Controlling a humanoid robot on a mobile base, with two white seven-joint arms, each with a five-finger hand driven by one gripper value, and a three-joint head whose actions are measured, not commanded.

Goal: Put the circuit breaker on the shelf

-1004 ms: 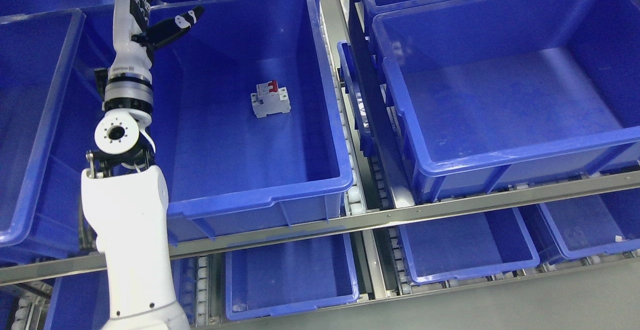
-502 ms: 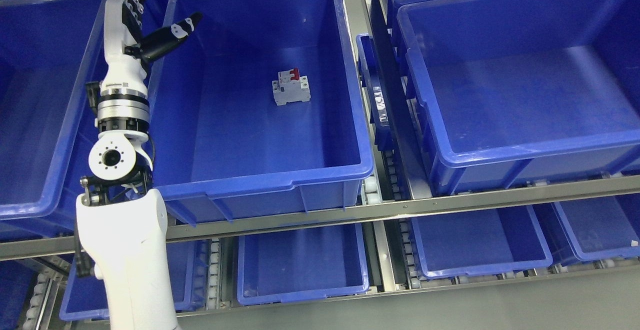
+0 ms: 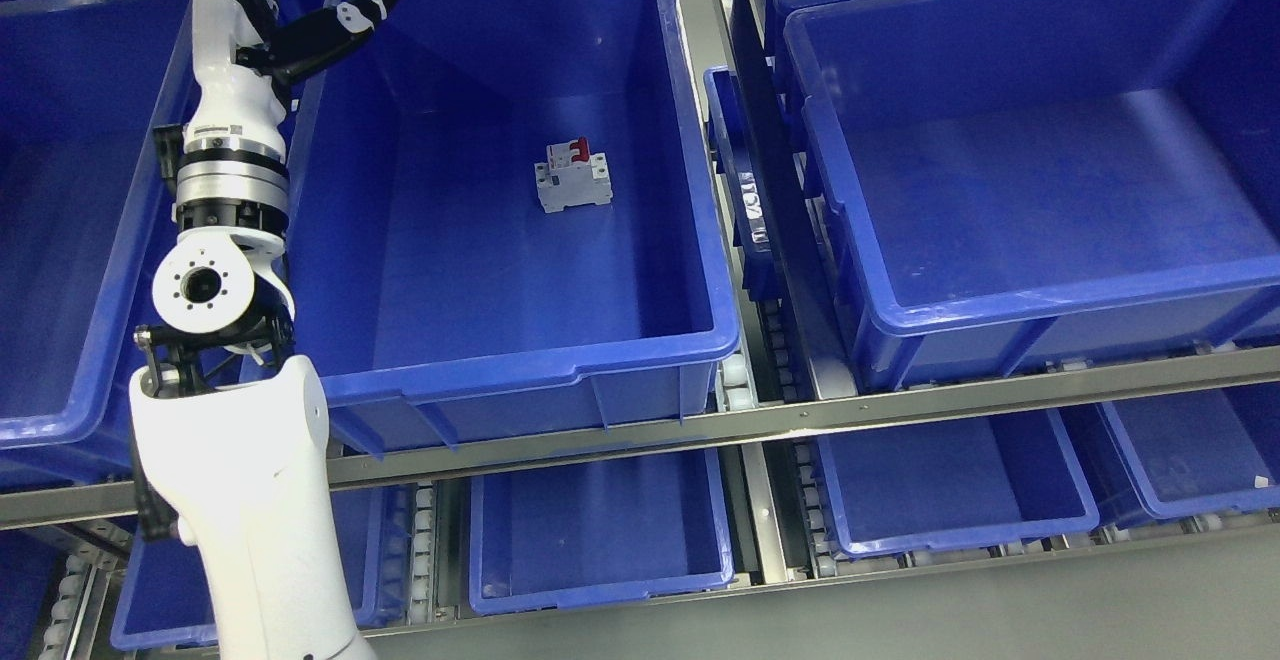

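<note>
Circuit breaker lies in the blue bin.
Left hand spread, empty, above the bin's far-left corner.

Blue bins sit in rows on a tilted metal rack with white rollers. More bins fill the lower tier, above grey floor.

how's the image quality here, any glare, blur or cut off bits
Head view: sharp overall, and the circuit breaker in the middle bin reads clearly. Soft pale glare washes the floor of the right bin. The left robot hand is cropped at the top edge, fingertips out of frame.
</note>
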